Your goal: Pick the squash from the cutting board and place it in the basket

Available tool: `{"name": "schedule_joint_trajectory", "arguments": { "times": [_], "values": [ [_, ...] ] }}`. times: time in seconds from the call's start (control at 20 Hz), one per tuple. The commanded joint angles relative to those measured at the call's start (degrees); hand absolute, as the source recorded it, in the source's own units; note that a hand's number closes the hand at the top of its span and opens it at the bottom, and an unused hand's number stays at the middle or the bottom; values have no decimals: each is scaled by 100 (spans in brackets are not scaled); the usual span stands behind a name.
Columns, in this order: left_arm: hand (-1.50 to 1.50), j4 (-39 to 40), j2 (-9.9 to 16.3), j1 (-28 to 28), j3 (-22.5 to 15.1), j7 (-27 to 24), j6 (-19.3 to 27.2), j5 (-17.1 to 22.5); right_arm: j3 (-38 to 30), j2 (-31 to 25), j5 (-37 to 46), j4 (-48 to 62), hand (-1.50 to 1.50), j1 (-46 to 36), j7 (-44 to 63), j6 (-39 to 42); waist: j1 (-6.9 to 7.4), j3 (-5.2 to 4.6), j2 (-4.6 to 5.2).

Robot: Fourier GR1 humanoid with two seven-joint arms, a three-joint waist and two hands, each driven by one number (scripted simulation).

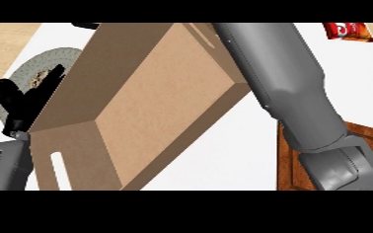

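Observation:
The basket [73, 153], a tan box with a slot handle in its near end wall, fills the middle of the head view and runs slanted from lower left to upper right. No squash shows anywhere. My right forearm [291, 89] rises from the lower right past the basket's right side and leaves the view at the top, so the right hand is out of sight. My left hand [16, 103] shows at the left edge beside the basket, fingers up and relaxed, holding nothing. A corner of the brown cutting board [290, 170] shows at the lower right, partly under the right forearm.
A grey speckled plate [44, 61] lies at the left, partly behind the basket and the left hand. A red packet [348, 29] sits at the top right corner. White counter [226, 148] shows between the basket and the cutting board.

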Motion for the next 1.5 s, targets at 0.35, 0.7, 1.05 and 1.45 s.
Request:
{"name": "schedule_joint_trajectory", "arguments": {
  "times": [0.35, 0.7, 1.05, 1.45],
  "values": [
    [0, -393, -408, -414, -187, 232, 305, -52, -166, 307, 82, 261, 150, 469, 1442, -1156, -198, 17, -24],
    [0, -643, -412, 2, -97, 240, 359, -42, -781, 310, 648, 4, -150, 932, 1449, -1676, -406, 21, -45],
    [0, -1059, -610, 28, -263, 492, 407, -41, -543, 311, 596, 164, -150, 1188, 1450, -2055, -231, 17, -47],
    [0, -1197, -402, 381, -40, 597, 263, 65, -1094, 311, 1282, -844, -150, 1154, 1449, -2860, -477, 20, -120]
  ]
}}
